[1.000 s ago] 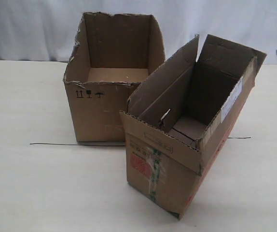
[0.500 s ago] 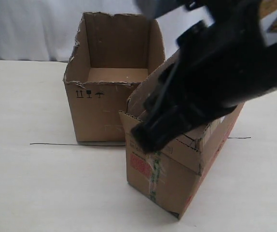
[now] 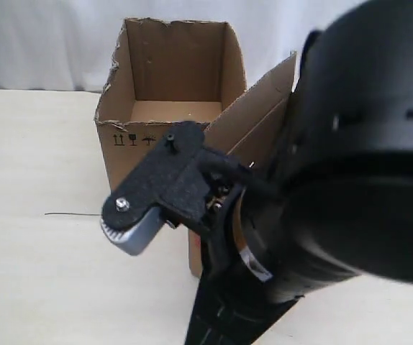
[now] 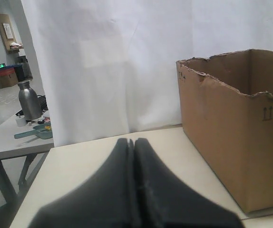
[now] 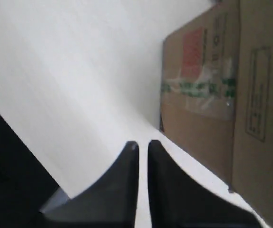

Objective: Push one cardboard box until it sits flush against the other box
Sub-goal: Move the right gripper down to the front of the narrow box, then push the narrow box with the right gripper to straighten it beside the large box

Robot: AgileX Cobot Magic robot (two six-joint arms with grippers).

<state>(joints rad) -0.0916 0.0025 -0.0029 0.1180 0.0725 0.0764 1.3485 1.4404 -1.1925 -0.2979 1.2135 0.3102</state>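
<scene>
Step in hand: approach; push not yet begun. The right arm [image 3: 350, 180] fills most of the exterior view, and the greater part of the cardboard box [image 3: 260, 108] is hidden by it. Only an upper flap and a low strip of that box are seen, at 4 o'clock from the other box [image 3: 131, 162]. That flap is seen to run askew to the other box's side wall, so the two are judged not flush. Whether their near corners touch cannot be told.

The right gripper [image 5: 142, 145] is found all but clenched, with a thin slit between its fingers and nothing held. The box's taped, red-labelled end is seen near it, and no contact is observed. The left gripper [image 4: 131, 141] is clenched and empty, apart from the other box, over the table [image 4: 79, 156].

Next move, as judged: the closed right fingers are to be set low against the cardboard box's outer long side and pressed toward 10 o'clock until the walls meet. A push placed high or near one end is likely to be answered by tipping or pivoting
</scene>
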